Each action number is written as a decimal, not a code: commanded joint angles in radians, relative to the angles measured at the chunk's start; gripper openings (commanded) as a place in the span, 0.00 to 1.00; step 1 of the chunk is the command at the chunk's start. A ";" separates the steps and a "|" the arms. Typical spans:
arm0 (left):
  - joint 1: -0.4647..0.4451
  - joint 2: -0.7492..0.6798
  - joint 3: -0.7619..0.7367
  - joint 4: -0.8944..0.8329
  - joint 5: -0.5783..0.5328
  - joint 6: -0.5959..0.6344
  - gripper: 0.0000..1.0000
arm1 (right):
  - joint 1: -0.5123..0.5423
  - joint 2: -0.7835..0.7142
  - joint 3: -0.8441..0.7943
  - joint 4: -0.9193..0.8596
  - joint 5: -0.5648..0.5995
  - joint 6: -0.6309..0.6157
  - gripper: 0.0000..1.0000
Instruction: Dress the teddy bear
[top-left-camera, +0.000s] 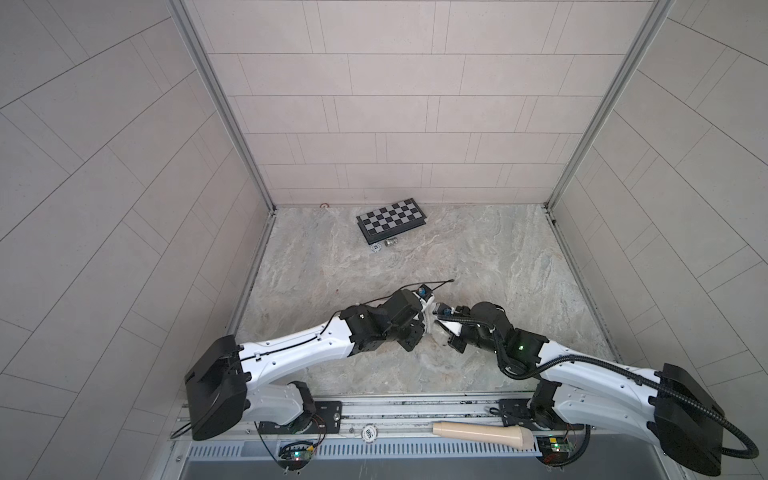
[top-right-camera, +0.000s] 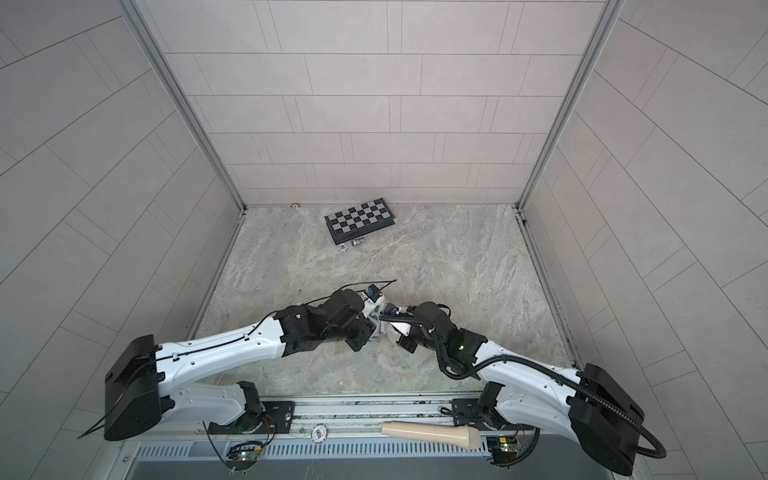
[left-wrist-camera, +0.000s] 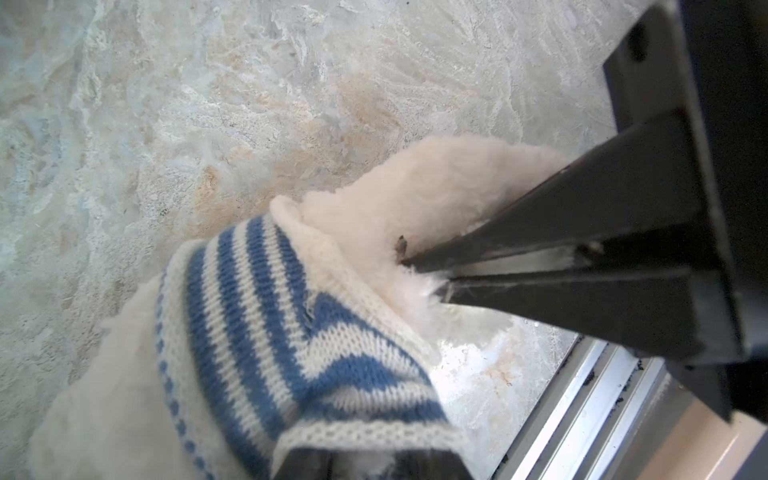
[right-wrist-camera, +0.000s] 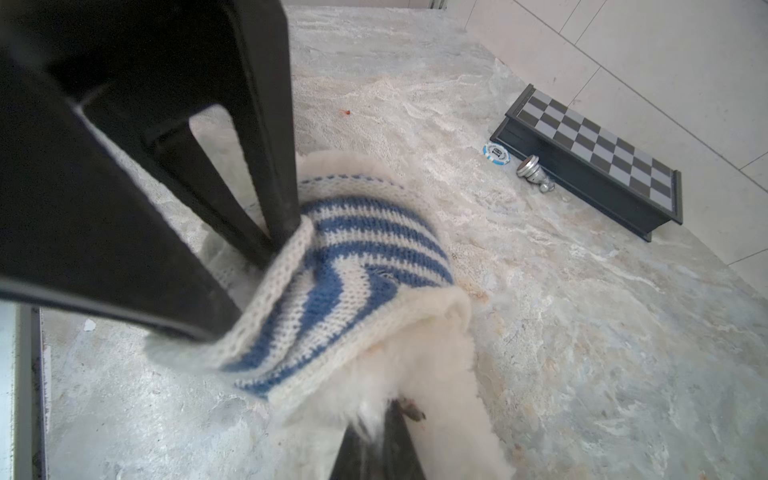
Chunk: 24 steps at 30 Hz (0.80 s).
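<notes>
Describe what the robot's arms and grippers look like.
The left arm and right arm have white shells with black joints and boxy black elbows. A thin black cable runs along the left; a thick ribbed black hose loops around the right, which shows a green light. The left gripper and right gripper have black tapering fingers.
</notes>
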<state>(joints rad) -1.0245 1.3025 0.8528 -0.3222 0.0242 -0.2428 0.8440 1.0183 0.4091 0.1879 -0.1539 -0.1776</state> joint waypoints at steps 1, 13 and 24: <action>-0.002 0.021 -0.037 0.069 -0.055 -0.007 0.32 | 0.006 -0.007 -0.008 0.138 -0.050 0.039 0.00; 0.006 0.082 -0.092 0.212 -0.065 -0.042 0.21 | 0.006 -0.006 -0.041 0.210 -0.071 0.092 0.00; 0.059 0.061 -0.152 0.342 0.025 -0.109 0.00 | 0.007 -0.015 -0.061 0.247 -0.084 0.107 0.00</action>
<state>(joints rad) -0.9977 1.3739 0.7319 -0.0463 0.0326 -0.3145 0.8352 1.0267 0.3359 0.2924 -0.1505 -0.0814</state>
